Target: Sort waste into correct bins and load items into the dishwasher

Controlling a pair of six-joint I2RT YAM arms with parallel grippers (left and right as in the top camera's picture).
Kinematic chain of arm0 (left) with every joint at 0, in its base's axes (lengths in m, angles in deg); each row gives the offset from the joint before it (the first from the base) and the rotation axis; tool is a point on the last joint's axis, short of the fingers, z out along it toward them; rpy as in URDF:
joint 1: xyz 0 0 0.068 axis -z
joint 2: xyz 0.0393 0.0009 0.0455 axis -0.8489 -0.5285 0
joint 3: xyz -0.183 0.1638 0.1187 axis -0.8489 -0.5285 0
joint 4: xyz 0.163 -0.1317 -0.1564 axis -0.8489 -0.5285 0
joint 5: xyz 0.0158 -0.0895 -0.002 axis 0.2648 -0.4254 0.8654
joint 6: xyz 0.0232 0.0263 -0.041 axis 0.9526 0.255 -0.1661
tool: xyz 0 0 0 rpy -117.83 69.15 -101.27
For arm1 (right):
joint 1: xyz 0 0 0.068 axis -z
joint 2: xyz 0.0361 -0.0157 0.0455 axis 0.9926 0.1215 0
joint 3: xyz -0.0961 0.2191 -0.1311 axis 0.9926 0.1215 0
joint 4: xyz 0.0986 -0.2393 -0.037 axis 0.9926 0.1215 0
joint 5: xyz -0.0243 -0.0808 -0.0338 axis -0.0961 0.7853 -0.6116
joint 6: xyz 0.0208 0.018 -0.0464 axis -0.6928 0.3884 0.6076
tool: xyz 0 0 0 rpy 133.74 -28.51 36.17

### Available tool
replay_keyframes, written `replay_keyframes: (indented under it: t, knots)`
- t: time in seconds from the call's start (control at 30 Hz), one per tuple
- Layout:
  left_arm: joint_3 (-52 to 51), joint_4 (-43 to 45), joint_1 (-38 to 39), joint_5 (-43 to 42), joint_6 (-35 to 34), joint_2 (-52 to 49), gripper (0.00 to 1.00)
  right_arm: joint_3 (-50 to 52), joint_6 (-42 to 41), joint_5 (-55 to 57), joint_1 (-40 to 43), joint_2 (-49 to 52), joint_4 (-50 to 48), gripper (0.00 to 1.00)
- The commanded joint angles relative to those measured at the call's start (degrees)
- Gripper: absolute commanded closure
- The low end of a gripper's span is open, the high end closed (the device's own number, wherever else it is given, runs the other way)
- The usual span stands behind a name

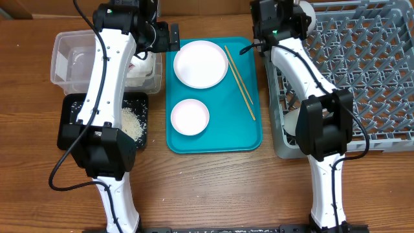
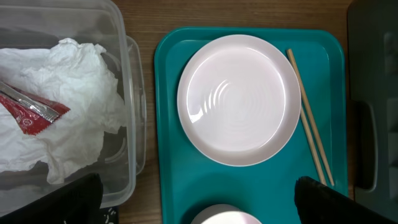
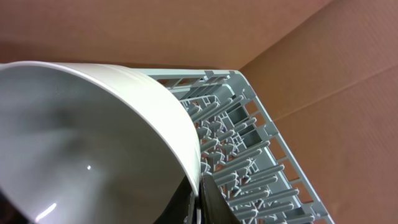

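Note:
My right gripper (image 1: pixel 303 14) is shut on the rim of a white bowl (image 3: pixel 93 143) and holds it above the far left corner of the grey dish rack (image 1: pixel 362 71), whose pegs show in the right wrist view (image 3: pixel 249 155). My left gripper (image 1: pixel 169 37) is open and empty, above the gap between the clear tub (image 1: pixel 65 48) and the teal tray; its fingers (image 2: pixel 205 208) are spread wide. The tub holds the crumpled napkin (image 2: pixel 74 106) and red wrapper (image 2: pixel 31 115). The large plate (image 1: pixel 200 63), a small bowl (image 1: pixel 189 116) and the chopsticks (image 1: pixel 239 81) lie on the teal tray. Rice (image 1: pixel 132 123) lies in the black tray (image 1: pixel 71 133).
The teal tray (image 1: pixel 217 139) sits between the bins on the left and the rack on the right. Another white dish (image 1: pixel 292 120) stands at the rack's near left side, partly behind my right arm. A cardboard wall runs behind the table.

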Motion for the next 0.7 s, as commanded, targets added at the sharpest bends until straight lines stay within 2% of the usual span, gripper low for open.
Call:
replay_keyframes:
  t: [0.0,0.07,0.17,0.3,0.5,0.57,0.6,0.63,0.67]
  knots:
    - [1.4,0.0,0.2,-0.1,-0.3,0.6,0.00,-0.3,-0.3,0.7,-1.0,0.6,1.3,0.96]
    - [1.4,0.0,0.2,-0.1,-0.3,0.6,0.00,-0.3,-0.3,0.7,-1.4,0.6,2.7,0.95]
    - [1.4,0.0,0.2,-0.1,-0.3,0.6,0.00,-0.3,-0.3,-1.5,-2.0,0.6,4.7,0.81]
    - [1.4,0.0,0.2,-0.1,-0.3,0.6,0.00,-0.3,-0.5,-5.6,-3.2,0.6,7.4,0.82]
    - [1.4,0.0,0.2,-0.1,-0.3,0.6,0.00,-0.3,-8.7,-5.7,-5.7,0.6,13.9,0.80]
    - [1.4,0.0,0.2,-0.1,-0.3,0.6,0.00,-0.3,-9.8,-6.1,-6.7,0.5,15.8,0.62]
    - [1.4,0.0,0.2,-0.1,-0.3,0.6,0.00,-0.4,-10.6,-6.2,-7.1,0.3,16.6,0.48]
    - [1.4,0.0,0.2,-0.1,-0.3,0.6,0.00,-0.6,-11.3,-6.2,-7.6,0.2,17.2,0.28]
    - [1.4,0.0,0.2,-0.1,-0.3,0.6,0.00,-1.0,-12.2,-6.3,-8.0,0.0,17.9,0.18]
